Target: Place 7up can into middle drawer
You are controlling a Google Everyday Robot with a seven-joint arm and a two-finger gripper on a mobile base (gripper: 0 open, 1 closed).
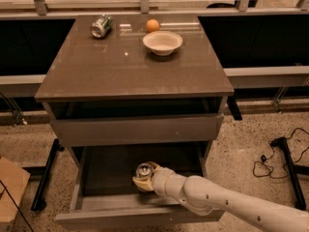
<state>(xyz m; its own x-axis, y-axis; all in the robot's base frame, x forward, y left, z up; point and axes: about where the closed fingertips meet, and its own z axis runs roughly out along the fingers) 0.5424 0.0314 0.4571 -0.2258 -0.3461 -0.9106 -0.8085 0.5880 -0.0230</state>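
Observation:
The 7up can (143, 170) stands upright inside the open drawer (96, 204), the lowest drawer of the cabinet, near its front. I see mostly its silver top. My gripper (144, 179) reaches in from the lower right on a white arm, and its pale fingers (143, 183) are opening around the can. The can appears to rest on or just above the drawer floor.
On the cabinet top (130, 62) are a green-and-silver can lying on its side (101, 25), an orange (152, 25) and a white bowl (162, 42). A closed drawer front (137, 128) sits above the open one. A cardboard box (12, 190) is at lower left, cables (270, 161) at right.

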